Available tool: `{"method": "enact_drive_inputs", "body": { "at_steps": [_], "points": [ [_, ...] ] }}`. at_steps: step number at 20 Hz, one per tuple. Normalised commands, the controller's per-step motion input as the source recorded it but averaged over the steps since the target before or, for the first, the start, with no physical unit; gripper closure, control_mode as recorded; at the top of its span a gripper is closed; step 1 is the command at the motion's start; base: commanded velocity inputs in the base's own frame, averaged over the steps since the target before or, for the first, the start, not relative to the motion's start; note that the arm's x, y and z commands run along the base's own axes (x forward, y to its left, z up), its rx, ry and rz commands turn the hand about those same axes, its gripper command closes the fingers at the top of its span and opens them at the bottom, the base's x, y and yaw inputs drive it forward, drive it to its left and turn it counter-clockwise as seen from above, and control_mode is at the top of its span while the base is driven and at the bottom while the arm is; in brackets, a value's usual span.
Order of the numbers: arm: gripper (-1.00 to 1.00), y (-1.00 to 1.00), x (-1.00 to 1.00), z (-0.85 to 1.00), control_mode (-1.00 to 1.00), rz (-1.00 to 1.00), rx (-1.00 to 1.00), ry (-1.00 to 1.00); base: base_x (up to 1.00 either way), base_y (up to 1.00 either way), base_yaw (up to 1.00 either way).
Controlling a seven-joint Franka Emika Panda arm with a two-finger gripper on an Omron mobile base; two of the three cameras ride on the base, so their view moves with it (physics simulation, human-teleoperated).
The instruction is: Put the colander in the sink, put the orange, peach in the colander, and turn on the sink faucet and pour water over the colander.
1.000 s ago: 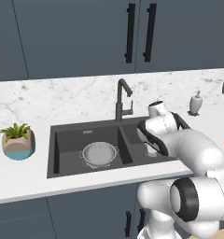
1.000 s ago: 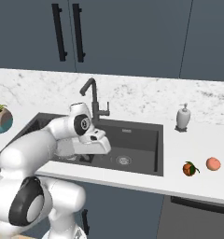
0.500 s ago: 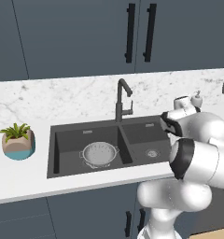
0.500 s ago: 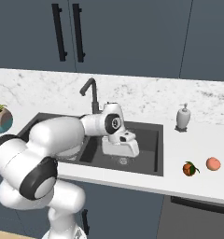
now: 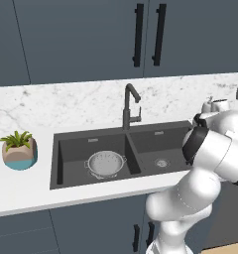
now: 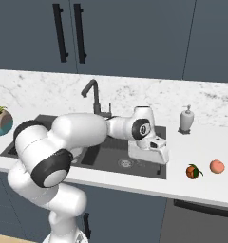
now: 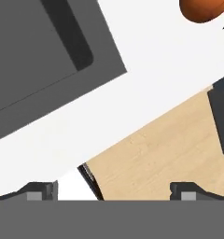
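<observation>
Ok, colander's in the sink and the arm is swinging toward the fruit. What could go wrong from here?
1. The orange and peach are round, small and sit close together near the counter's front edge; a nudge from the open gripper might roll either one off.
2. The colander sits in the basin farthest from the fruit, so the carry has to pass the faucet, which the arm could clip.

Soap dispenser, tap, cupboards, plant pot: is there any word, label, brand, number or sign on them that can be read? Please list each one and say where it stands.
None: no readable text anywhere in these pictures.
Soap dispenser: plain white, no label.
Tap: plain dark grey, no brand mark.
Cupboard doors: plain dark blue, only black handles.
Plant pot: plain bands of beige and blue, no lettering.
</observation>
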Motion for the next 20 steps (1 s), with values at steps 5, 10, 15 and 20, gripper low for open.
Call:
{"method": "enact_drive_inputs", "body": {
  "at_steps": [5, 10, 15, 20],
  "points": [
    [-1.00, -0.50, -0.07, 0.06, -1.00, 0.00, 0.00, -0.37, 0.00, 0.00, 0.00],
    [-1.00, -0.54, 0.04, 0.06, -1.00, 0.00, 0.01, -0.28, 0.00, 0.00, 0.00],
    [-1.00, -0.60, 0.14, 0.00, -1.00, 0.00, 0.01, 0.01, 0.00, 0.00, 0.00],
    [-1.00, -0.36, 0.29, 0.00, -1.00, 0.00, 0.00, 0.05, 0.00, 0.00, 0.00]
  ]
}}
